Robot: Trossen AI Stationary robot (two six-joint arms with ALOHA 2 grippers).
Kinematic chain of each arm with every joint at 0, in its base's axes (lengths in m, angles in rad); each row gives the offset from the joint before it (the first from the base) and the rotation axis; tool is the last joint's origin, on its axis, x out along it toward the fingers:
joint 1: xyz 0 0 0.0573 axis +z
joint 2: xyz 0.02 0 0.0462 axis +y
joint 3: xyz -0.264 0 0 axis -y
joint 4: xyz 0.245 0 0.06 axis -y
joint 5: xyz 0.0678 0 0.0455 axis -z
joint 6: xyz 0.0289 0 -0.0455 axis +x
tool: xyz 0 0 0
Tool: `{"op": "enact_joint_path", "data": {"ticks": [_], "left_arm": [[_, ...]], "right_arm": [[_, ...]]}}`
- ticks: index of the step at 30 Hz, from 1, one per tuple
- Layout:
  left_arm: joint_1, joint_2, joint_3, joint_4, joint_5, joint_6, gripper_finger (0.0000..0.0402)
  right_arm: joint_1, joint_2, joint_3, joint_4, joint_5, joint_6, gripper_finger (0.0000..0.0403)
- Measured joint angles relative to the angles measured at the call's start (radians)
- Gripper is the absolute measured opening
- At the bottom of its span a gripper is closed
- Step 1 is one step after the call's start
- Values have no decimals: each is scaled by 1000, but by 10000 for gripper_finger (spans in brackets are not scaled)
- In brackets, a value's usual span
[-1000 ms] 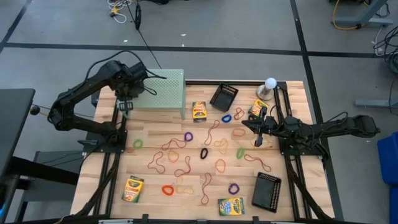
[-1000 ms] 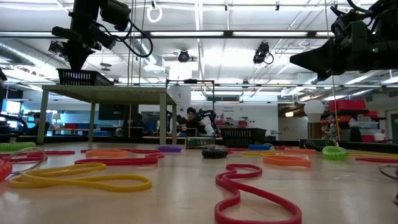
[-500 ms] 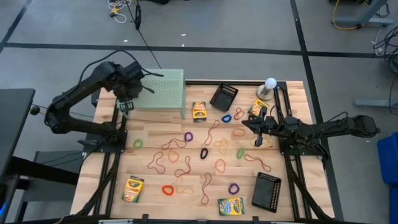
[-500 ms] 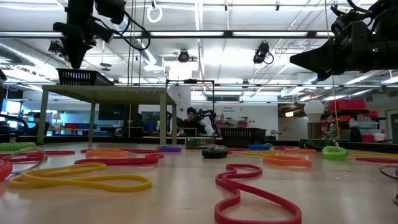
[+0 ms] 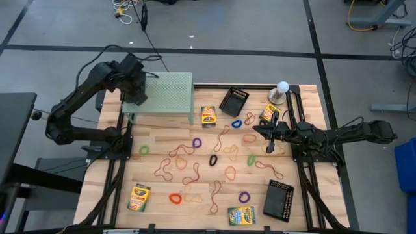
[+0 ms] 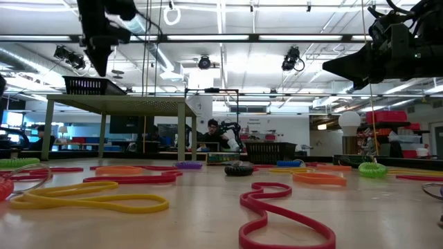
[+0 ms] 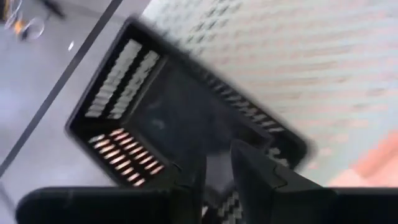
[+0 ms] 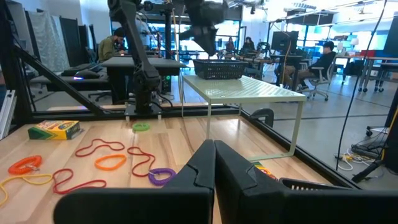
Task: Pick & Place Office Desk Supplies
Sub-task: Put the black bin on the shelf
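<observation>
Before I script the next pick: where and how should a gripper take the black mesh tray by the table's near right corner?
Probably by a thin side wall of the mesh tray, from straight above. It lies flat and open-topped, so one finger can go inside the rim and one outside.

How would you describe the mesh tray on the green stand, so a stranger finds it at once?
Find the pale green perforated stand at the table's far left corner. A black mesh tray sits on its top; the other trays lie on the wooden table.
</observation>
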Motion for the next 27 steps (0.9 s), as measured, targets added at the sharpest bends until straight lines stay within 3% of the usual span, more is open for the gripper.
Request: {"op": "enact_joint_path", "data": {"ticks": [9,27], "left_arm": [[23,32,-97,7,-76,17,7],[-18,27,-93,-152,-199,-16,6]], "right_arm": [[0,0,0,0,0,0,5],[0,0,0,0,0,-8,5]]}}
